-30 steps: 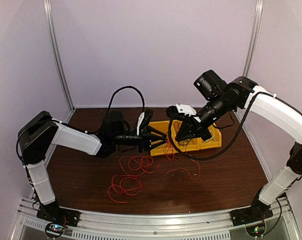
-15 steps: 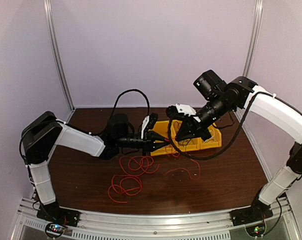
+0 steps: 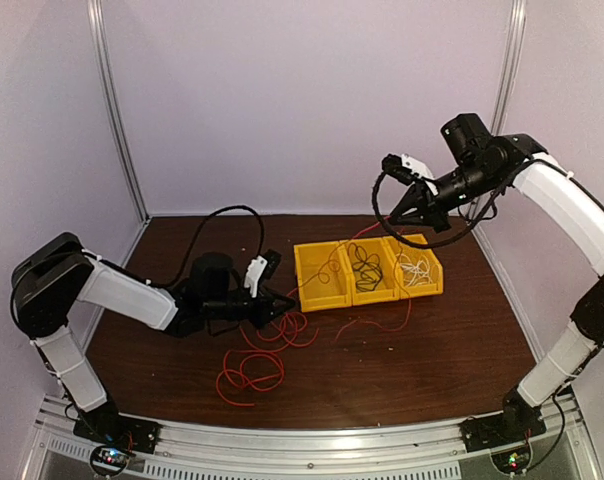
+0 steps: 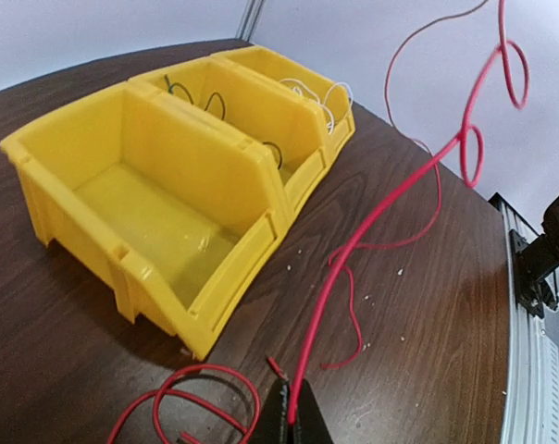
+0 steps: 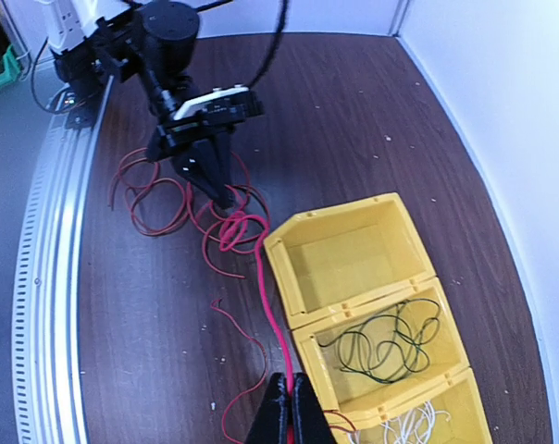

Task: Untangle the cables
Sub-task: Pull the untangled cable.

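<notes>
Currently the red cable (image 5: 270, 310) stretches between both claws: the left claw (image 3: 282, 306) pinches it low beside its loops on the tabletop (image 3: 432, 350), and the right claw (image 3: 392, 214) grips it high above the yellow bins (image 3: 317, 297) holding the black cable (image 3: 366, 268) and the white cable (image 3: 416, 268).

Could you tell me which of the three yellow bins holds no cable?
The end bin nearest the left gripper; its floor is bare. The middle bin holds the black cable, the far bin the white cable.

A dark brown wooden table (image 3: 452, 375) sits enclosed by pale lilac walls (image 3: 312, 100); metal posts (image 3: 115, 110) rise at eleven and one o'clock.
</notes>
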Robot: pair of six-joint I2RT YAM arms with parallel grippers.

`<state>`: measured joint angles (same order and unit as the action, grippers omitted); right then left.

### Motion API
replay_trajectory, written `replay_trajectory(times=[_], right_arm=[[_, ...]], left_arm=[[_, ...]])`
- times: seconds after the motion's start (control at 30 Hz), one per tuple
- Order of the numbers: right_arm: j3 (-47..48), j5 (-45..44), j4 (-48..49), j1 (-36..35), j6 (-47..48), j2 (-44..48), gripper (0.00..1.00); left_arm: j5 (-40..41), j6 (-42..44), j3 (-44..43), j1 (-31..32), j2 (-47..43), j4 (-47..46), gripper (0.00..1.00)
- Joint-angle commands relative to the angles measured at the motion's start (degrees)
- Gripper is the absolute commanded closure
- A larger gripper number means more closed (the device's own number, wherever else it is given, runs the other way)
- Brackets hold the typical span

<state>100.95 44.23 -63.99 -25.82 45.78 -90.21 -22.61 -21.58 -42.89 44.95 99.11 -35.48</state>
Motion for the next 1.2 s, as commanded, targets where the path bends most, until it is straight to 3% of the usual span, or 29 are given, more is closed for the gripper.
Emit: replay_trajectory(times=[0.0,0.27,0.5,0.77,1.0,1.17], right_arm=[[0.42,1.72,5.2,3.97,-0.24,2.05,1.0],[1.0,-3.03,16.03,9.18,-7.58,4.56,1.0],[2.85,1.42,23.54,16.07,-14.71,5.4,1.0],[2.66,1.79,27.43,16.1,-18.09,2.93,1.0],[9.03,4.91,27.75,11.68,-20.94,-1.08,1.0],[15.44,3.4,27.39,5.3,-20.83,-4.75,1.0]], left_arm=[[5.26,-2.26,5.42,0.08,-3.59,-1.4,1.0],[6.02,2.06,7.42,0.05,-5.25,3.77,1.0],[7.27,1.19,11.65,0.05,-8.61,4.37,1.0],[9.57,1.93,11.46,0.05,-12.44,8.73,1.0],[7.68,4.25,7.1,0.05,-14.61,7.48,0.99],[7.73,5.62,2.22,0.05,-12.5,7.16,0.64]])
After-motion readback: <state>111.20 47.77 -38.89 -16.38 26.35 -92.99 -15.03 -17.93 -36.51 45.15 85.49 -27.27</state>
